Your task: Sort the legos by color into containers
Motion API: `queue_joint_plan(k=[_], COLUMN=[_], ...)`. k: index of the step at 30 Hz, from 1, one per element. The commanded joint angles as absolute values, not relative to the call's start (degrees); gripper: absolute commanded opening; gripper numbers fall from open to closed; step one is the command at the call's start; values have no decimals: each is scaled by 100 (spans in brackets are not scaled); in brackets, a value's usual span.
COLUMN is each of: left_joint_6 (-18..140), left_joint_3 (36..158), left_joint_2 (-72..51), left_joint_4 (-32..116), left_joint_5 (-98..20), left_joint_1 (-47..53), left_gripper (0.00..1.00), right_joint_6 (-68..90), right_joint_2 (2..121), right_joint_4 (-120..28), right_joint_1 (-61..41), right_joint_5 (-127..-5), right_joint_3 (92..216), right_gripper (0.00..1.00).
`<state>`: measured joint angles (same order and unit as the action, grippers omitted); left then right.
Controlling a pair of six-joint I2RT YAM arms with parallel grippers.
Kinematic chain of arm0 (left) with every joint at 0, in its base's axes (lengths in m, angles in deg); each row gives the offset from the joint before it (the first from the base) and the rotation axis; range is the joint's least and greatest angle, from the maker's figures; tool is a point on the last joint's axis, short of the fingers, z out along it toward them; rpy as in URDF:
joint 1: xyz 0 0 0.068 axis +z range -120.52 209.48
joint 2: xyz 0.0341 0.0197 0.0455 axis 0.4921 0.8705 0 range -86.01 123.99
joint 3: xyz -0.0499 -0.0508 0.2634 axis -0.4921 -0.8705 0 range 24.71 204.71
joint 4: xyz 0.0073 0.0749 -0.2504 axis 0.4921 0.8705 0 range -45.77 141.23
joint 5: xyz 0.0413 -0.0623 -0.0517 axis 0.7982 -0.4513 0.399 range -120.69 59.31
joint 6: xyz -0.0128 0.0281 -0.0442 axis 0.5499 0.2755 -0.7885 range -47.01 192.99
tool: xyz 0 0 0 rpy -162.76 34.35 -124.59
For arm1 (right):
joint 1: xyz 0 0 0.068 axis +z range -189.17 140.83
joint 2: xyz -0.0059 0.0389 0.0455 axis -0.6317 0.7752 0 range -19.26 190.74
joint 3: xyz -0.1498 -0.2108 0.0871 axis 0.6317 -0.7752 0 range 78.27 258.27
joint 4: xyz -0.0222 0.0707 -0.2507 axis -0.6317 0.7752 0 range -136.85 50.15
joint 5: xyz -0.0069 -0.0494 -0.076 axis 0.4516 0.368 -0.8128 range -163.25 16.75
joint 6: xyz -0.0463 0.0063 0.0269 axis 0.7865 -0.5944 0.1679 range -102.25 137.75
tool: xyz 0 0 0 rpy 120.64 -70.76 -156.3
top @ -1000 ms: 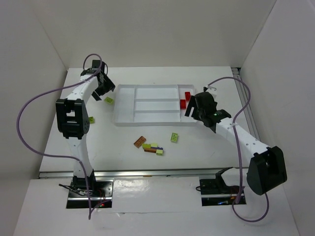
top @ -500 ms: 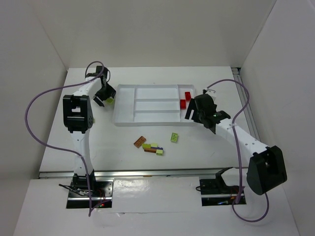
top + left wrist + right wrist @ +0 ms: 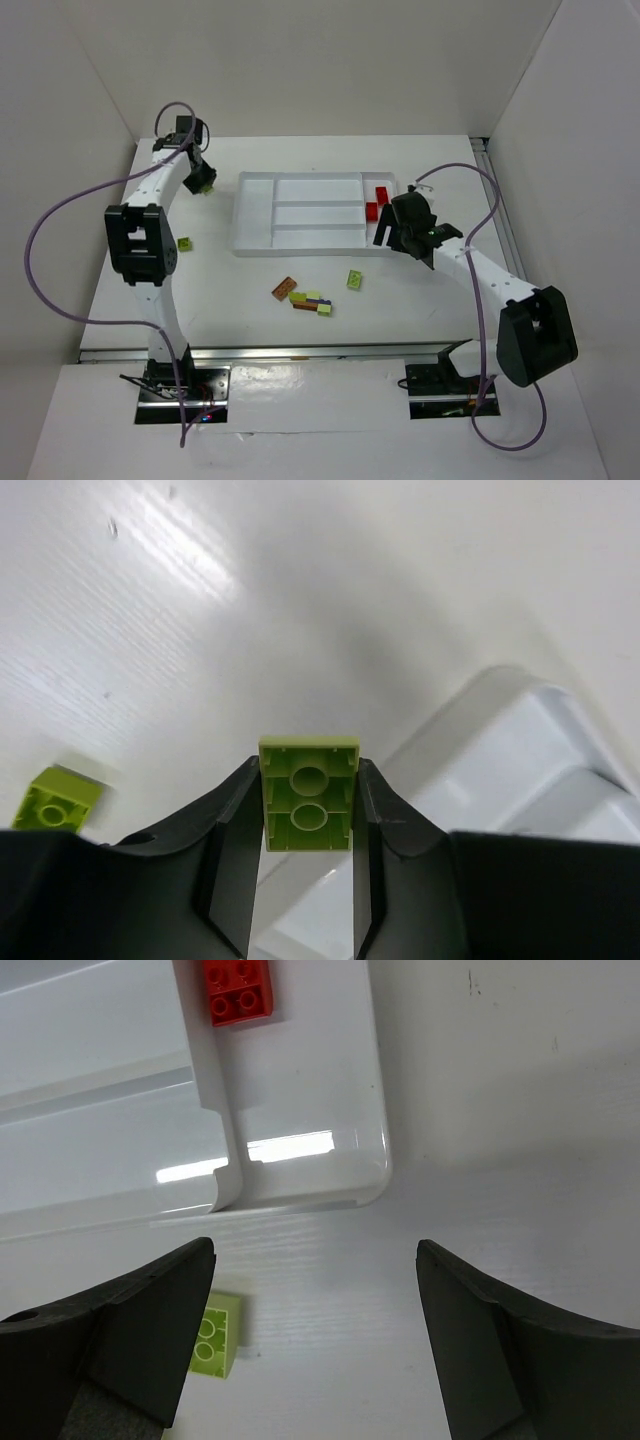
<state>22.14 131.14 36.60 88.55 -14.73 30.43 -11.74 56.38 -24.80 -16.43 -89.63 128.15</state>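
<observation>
Now mid-carry: the left gripper (image 3: 308,772) is clamped on a small lime green studded plastic brick (image 3: 309,792), hollow underside toward the wrist camera. It seems lifted off the surface near the far left corner of the tabletop, just left of the flat white rectangular plastic tray (image 3: 241,215). The right gripper (image 3: 315,1260) hangs with jaws spread wide, holding nothing, over the tray's near right corner. Two red plastic bricks (image 3: 377,201) lie in the tray's narrow right end compartment; the other compartments look bare. Loose on the table are a second lime brick (image 3: 185,243) by the left edge, a third lime brick (image 3: 354,280) toward the near edge, and a mixed cluster of brown-orange, lime and purple bricks (image 3: 308,299) beside it. Step in hand, as judged: delivering the held lime piece. The next move calls for swinging right over the tray rim, choosing a compartment other than the red one, lowering, then opening. The surface is a plain matte white tabletop (image 3: 300,150), boxed by white walls (image 3: 330,60) on three sides, and purple cables (image 3: 60,215) loop off both arms.
</observation>
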Motion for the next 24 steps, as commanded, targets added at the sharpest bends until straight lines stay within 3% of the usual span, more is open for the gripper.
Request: queue_joint_plan(k=[1,8,9,16,18,20,22,24], left_joint_6=[3401,4389,4390,4257,4310,4311,4363,4363], left_joint_3=[13079,13404,13404,13290,13290,13290,13237,13237], left_joint_2=[2615,3044,3132,3598,3765,3818,3818,3818], left_joint_4=[8186,8246,8246,8194,8141,8193,8194,8246], left_joint_5=[-1417,-1489,-1487,-1821,-1874,-1927,-1927,-1865], left_joint_1=[2694,1762,1701,1753,1753,1753,1753,1753], left_gripper=[8,8,4,4,8,23,28,45], right_joint_6=[-1212,-1319,-1319,-1389,-1389,-1389,-1389,-1389], right_joint_2=[5686,5554,5502,5379,5326,5325,5378,5378], right_joint_4=[-2479,-2417,-2417,-2312,-2382,-2382,-2382,-2382], right_joint_1=[-1597,-1597,-1597,-1597,-1597,-1597,-1597,-1597], right_joint_5=[-8907,-9126,-9126,-9179,-9126,-9126,-9126,-9126], right_joint_3=[12968,12916,12915,12679,12626,12625,12686,12687], right_gripper=[89,90,90,91,91,91,91,91])
